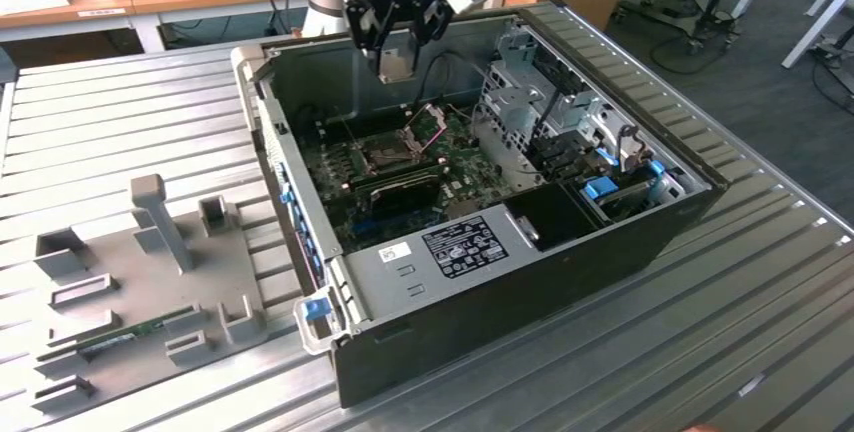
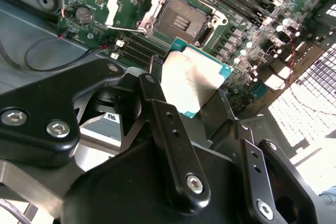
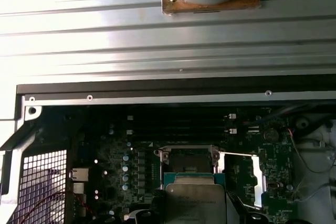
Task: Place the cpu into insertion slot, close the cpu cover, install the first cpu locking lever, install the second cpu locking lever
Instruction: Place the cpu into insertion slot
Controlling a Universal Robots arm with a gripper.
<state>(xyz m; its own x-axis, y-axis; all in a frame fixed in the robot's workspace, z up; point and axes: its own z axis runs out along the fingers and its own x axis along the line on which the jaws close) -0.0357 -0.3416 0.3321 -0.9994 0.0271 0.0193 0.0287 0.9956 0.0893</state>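
Bright, even room light falls on the ribbed metal table [image 1: 120,102], palest at 10 o'clock from the computer case [image 1: 534,332], whose interior lies in shadow. In the first wrist view the table glares almost white above a dim motherboard [image 3: 121,156]. In the second wrist view the cpu [image 2: 191,85] gleams and the perforated cage [image 2: 310,93] is washed out.

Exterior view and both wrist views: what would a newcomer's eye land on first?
The open computer case lies on its side on the slatted metal table, with the black tool hanging over its motherboard. In the second wrist view the tool grips the cpu by its edges, above the bare insertion slot. The cpu cover stands flipped open beside the slot.
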